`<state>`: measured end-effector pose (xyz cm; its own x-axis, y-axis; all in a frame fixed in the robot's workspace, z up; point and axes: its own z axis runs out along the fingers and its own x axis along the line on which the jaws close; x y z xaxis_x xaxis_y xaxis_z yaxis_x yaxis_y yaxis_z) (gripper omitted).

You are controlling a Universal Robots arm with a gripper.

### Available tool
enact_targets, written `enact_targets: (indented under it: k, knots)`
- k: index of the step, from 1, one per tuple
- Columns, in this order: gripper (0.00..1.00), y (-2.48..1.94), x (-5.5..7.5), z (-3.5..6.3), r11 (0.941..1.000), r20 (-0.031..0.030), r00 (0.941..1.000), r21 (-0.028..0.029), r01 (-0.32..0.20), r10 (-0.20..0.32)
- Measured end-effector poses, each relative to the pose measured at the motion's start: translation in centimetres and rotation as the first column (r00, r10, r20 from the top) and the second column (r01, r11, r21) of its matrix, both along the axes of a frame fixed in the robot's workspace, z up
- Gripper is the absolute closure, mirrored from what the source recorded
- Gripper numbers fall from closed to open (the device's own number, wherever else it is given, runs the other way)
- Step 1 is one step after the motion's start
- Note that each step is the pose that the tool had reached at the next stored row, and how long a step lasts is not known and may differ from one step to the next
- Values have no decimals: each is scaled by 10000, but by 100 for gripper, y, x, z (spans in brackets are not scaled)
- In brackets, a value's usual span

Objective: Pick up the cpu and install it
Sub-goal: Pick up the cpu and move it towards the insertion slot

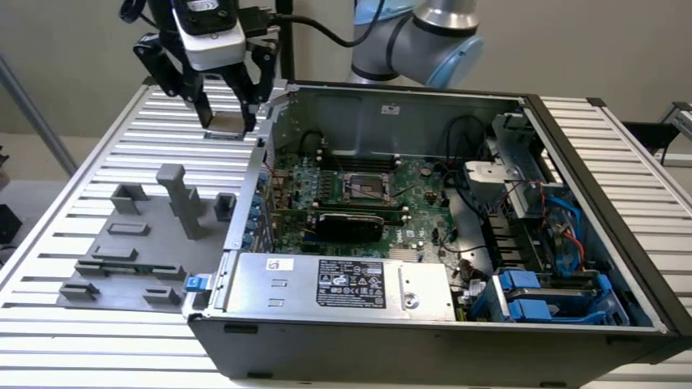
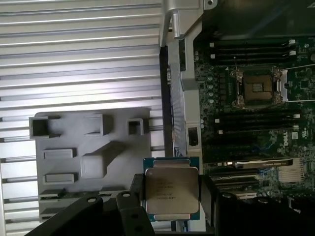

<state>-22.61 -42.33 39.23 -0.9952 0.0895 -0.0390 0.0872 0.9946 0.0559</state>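
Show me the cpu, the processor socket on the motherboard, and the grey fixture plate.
cpu (image 2: 171,191): wrist view, middle of its silver metal top.
processor socket (image 2: 257,88): wrist view, centre of its square opening.
grey fixture plate (image 2: 130,150): wrist view, bare flat patch beside the blocks.

Robotics lab bench set up for computer assembly.
An open desktop computer case (image 1: 433,340) lies on its side on a slotted aluminium table (image 1: 97,348), its motherboard (image 1: 357,190) exposed. A grey fixture plate (image 1: 141,251) sits just beside the case. A robot arm (image 1: 433,40) rises beyond the case's far wall, its gripper (image 1: 228,120) clamping a cpu (image 2: 171,191).
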Motion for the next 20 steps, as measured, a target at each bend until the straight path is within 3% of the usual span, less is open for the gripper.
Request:
enact_targets:
  k: [12, 20]
  knots:
    - [45, 26, 543, 5, 10000, -1, 10000, 68, 0, 0]
    - [45, 88, 904, 5, 10000, 0, 10000, 71, 0, 0]
